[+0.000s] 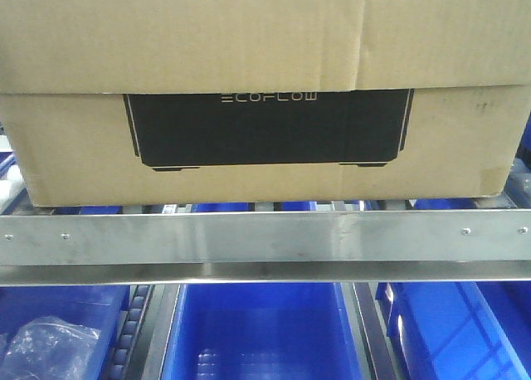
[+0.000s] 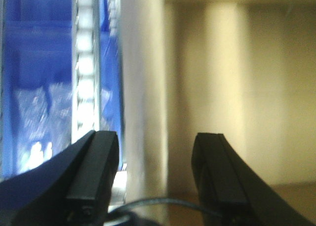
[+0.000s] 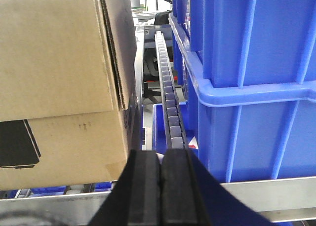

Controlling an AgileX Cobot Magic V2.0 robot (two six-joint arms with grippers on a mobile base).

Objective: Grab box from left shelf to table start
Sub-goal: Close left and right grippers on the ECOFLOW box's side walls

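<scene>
While the box sat on the shelf, untouched, approach was in hand: left fingers wide at its side, right fingers pressed together, empty, beside the blue bin. Next likely: clamp both sides, slide out.

Narrow gap along the roller track between box and stacked blue bins; steel shelf rail just below.

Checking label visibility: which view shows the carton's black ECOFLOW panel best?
Front-facing view: the black panel on the box is whole, lettering readable. Right wrist view catches only one corner of it; left wrist view shows a blurred tan surface, no panel.
</scene>
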